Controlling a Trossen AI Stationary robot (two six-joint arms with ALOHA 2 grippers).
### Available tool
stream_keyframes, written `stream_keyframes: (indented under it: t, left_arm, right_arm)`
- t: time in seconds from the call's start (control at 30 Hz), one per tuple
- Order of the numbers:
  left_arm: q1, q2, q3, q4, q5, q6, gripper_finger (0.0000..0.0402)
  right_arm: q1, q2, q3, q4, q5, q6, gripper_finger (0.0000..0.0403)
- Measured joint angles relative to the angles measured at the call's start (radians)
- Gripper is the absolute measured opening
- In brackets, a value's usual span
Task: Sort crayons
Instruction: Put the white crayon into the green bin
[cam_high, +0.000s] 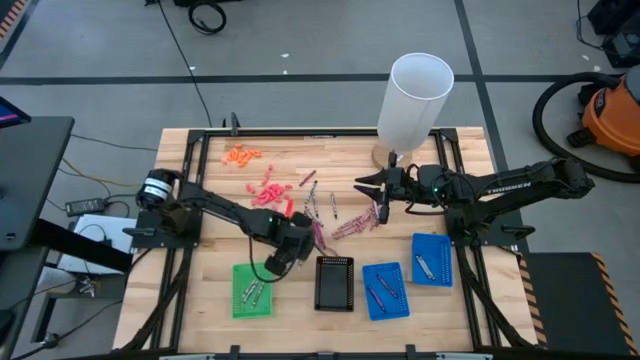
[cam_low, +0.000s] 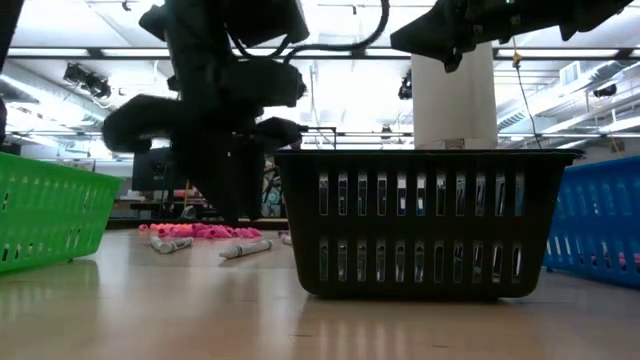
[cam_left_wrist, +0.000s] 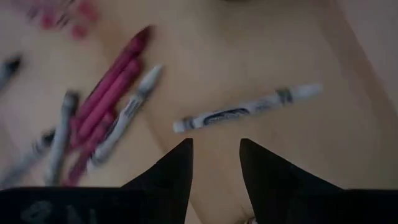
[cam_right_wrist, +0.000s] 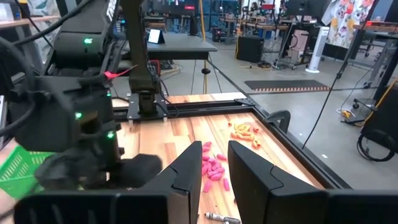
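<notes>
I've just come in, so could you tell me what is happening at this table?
Two robot arms are sorting crayons into small trays. The left end effector hangs open and empty over the table by a grey crayon and a maroon cluster. The right end effector is raised near the white cylinder, also open and empty. The green tray and two blue trays hold some crayons; the black tray looks empty.

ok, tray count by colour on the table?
Green slotted plastic tray: 1
Black slotted plastic tray: 1
Blue slotted plastic trays: 2
Total: 4
</notes>
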Motion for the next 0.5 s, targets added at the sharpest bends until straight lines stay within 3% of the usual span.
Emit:
stream_keyframes:
  t: [0.23,0.5]
  left_arm:
    - [-0.037,-0.001,0.000,0.023,0.003,0.445,0.0142]
    - [-0.035,0.036,0.001,0.075,0.003,0.739,0.0142]
  right_arm:
    - [0.000,0.000,0.000,-0.005,0.000,0.000,0.0087]
    - [0.000,0.000,0.000,-0.006,-0.001,0.004,0.0087]
